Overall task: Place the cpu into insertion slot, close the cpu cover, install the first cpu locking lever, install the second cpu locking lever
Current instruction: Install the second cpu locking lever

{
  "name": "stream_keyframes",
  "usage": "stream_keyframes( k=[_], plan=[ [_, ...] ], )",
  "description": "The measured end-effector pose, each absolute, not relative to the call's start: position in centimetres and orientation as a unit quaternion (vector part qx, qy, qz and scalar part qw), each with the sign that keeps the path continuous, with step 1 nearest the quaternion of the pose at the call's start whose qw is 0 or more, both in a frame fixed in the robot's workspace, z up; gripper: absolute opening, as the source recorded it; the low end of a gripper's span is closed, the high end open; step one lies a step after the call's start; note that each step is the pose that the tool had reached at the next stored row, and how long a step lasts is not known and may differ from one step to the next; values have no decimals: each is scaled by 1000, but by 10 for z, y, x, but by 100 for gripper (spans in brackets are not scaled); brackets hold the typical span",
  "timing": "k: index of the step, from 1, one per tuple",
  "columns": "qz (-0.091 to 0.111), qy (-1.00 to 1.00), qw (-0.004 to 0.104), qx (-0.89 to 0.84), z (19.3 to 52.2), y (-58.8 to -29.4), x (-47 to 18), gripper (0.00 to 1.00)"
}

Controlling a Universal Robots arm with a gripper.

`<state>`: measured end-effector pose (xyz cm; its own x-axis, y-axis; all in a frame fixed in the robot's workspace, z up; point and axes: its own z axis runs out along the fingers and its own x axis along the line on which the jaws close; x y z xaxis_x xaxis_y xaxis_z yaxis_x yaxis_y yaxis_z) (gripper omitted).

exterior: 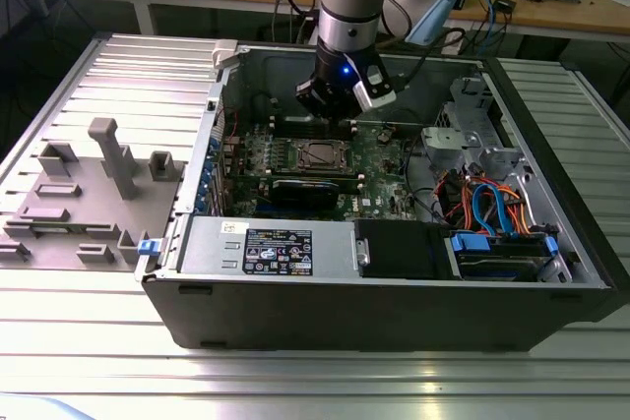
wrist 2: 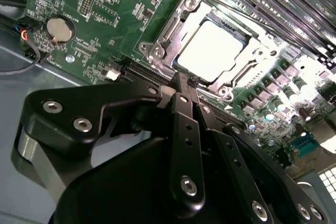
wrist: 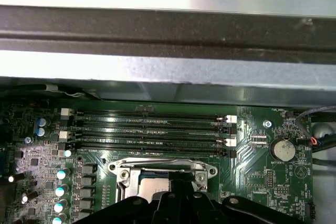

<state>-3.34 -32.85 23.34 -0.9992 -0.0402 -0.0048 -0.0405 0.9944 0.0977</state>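
Exterior view first: an open computer case (exterior: pixel 394 312) of dark sheet metal lies on its side on a ribbed metal table (exterior: pixel 98 361), so that the green circuit board (exterior: pixel 384 159) faces up where the arm can come at it from above. The arm's grey column ends in the black gripper (exterior: pixel 333 117), hanging over the far edge of the board, just beyond the insertion slot (exterior: pixel 320 154) near the board's middle.

In the second wrist view, the slot (wrist 2: pixel 210 51) shows as a square socket with a silvery stamped rim. The cpu (wrist 2: pixel 212 51), a flat square with a pale, smooth metal top, sits inside it already. The cpu cover (wrist 2: pixel 173 30), a thin bright frame with a square cut-out, appears to lie down around the chip, though whether it is latched I cannot tell. The gripper (wrist 2: pixel 184 80) has its black, bolted fingers (wrist 2: pixel 186 129) drawn together with nothing between them, tips poised close above the socket's rim, likely for working a thin lever

Long dark memory slots (wrist: pixel 149 129) run in parallel rows beside the socket, and a round silvery coin battery (wrist: pixel 283 149) sits apart on the board
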Motion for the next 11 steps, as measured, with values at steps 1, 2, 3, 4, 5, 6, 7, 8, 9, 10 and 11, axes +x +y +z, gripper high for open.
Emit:
stream_keyframes(
  k=[1, 2, 3, 4, 5, 6, 7, 8, 9, 10, 11],
  plan=[
    [49, 999, 1, -20, 233, -329, -33, 11],
    [49, 999, 1, -20, 233, -329, -33, 11],
    [49, 999, 1, -20, 233, -330, -33, 11],
    [49, 999, 1, -20, 233, -331, -33, 11],
    [49, 999, 1, -20, 233, -332, -33, 11],
    [49, 999, 1, -20, 233, -333, -33, 11],
    [49, 999, 1, -20, 233, -334, -33, 11],
    [49, 999, 1, -20, 233, -334, -33, 11],
    [49, 999, 1, -20, 234, -334, -33, 11],
    [49, 999, 1, -20, 235, -334, -33, 11],
    [49, 999, 1, -20, 240, -335, -33, 11]
  ],
)
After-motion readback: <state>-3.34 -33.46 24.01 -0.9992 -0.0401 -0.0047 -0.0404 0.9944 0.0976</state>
